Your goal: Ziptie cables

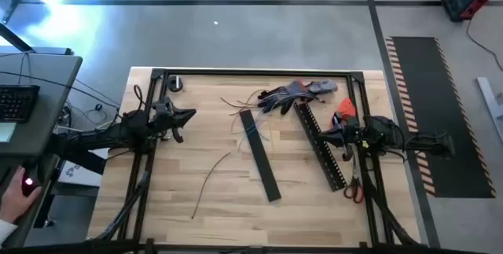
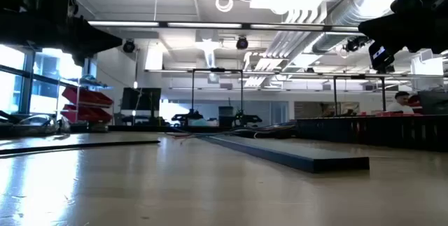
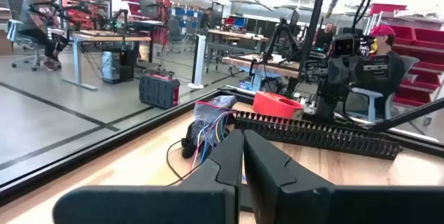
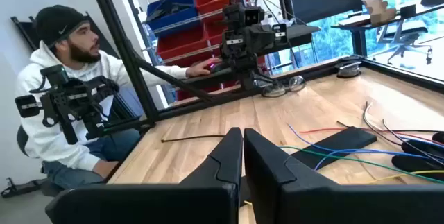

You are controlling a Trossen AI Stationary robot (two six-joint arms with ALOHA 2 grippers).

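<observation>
Presently, nothing of the tying looks done. Cables (image 1: 253,116) lie loose and fanned on the table (image 1: 165,199), unbundled, between the two arms at the far middle, partly draped over the strip (image 1: 260,154); no tie is seen around them. All of it appears left to do: gather, wrap, cinch.

Count:
- Cables: one loose bunch; orange, blue, green and white strands show in the right wrist view (image 4: 361,151); the strand number cannot be told. One dark wire (image 1: 211,177) lies apart, nearer the front edge.
- Gloves with coloured wires: one pair, at the far edge, just beside the slotted bar's far end.
- Slotted bar (image 1: 321,145): one, angled, near the right arm.
- Strip: one, flat, mid-table.
- Scissors (image 1: 353,185): one pair, red-handled, right front.
- Grippers: two. Left gripper (image 1: 189,115) hangs over the left side of the table, fingers together, holding nothing. Right gripper (image 1: 318,134) sits at the slotted bar, fingers together, holding nothing.
- Person (image 4: 66,106): one seated beyond the table's left side.
</observation>
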